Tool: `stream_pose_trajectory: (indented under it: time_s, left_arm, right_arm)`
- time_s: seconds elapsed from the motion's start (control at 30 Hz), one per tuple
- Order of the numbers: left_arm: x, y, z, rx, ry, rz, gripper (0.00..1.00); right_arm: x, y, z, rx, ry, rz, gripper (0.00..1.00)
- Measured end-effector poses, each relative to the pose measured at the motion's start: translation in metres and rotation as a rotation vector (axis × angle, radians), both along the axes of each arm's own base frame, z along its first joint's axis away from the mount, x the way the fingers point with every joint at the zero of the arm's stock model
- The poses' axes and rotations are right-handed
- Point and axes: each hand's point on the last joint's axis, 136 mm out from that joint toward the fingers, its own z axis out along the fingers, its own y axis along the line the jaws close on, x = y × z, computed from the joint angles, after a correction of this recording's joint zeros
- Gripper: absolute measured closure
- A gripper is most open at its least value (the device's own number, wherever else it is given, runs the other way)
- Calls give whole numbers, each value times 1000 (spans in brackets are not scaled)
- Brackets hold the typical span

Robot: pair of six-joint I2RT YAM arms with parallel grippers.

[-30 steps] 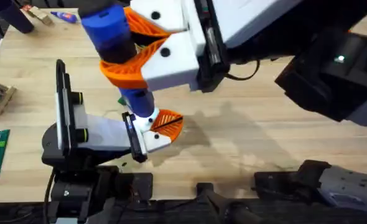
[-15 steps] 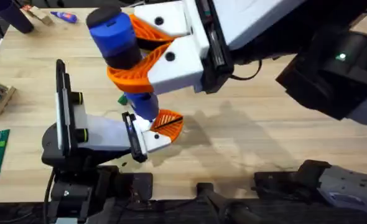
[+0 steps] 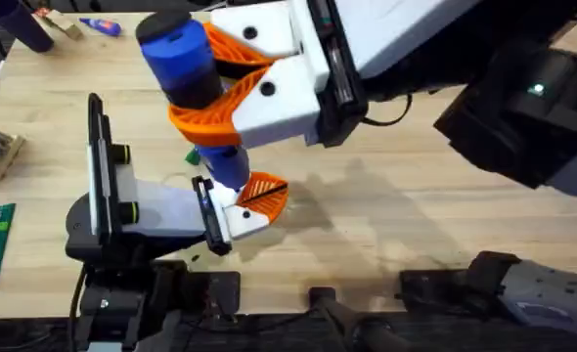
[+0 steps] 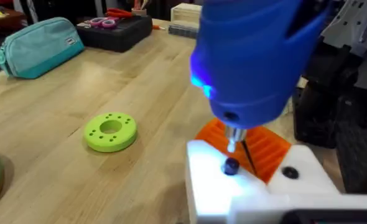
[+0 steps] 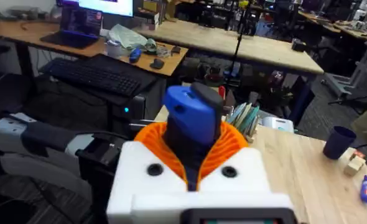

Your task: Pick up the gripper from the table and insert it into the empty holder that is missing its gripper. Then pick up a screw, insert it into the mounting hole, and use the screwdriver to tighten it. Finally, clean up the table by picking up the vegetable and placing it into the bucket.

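Screwdriver (image 3: 186, 73) was clamped between the orange ribbed fingers (image 3: 205, 122) of the right hand (image 3: 202, 88), standing nearly upright with its black cap toward the overhead camera. Its slimmer blue shaft reached down to the white base block of the small orange gripper (image 3: 261, 194). Left wrist view: metal bit tip (image 4: 231, 142) sat just over a dark screw head (image 4: 231, 166) in that white block, a blue glow on the tool body. The gripper was the left hand's own, held level above the bench, black plate upright. Left hand's state: shut. A green ring-shaped disc (image 4: 111, 131) lay on the bench, well apart.
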Motion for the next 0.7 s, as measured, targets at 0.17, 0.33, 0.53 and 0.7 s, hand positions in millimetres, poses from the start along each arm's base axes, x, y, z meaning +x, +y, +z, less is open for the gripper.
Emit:
stream_pose_trajectory:
  time_s: [0.17,0.33,0.53,0.7]
  left_arm:
    - [0,0,0,0,0,0,992]
    - [0,0,0,0,0,0,992]
    - [0,0,0,0,0,0,992]
    - [0,0,0,0,0,0,992]
  right_arm:
    - [0,0,-3,-11,11,4,952]
    - [-1,0,-1,-6,5,4,953]
    - [-3,0,3,10,-8,14,953]
    - [-5,0,3,8,-1,25,952]
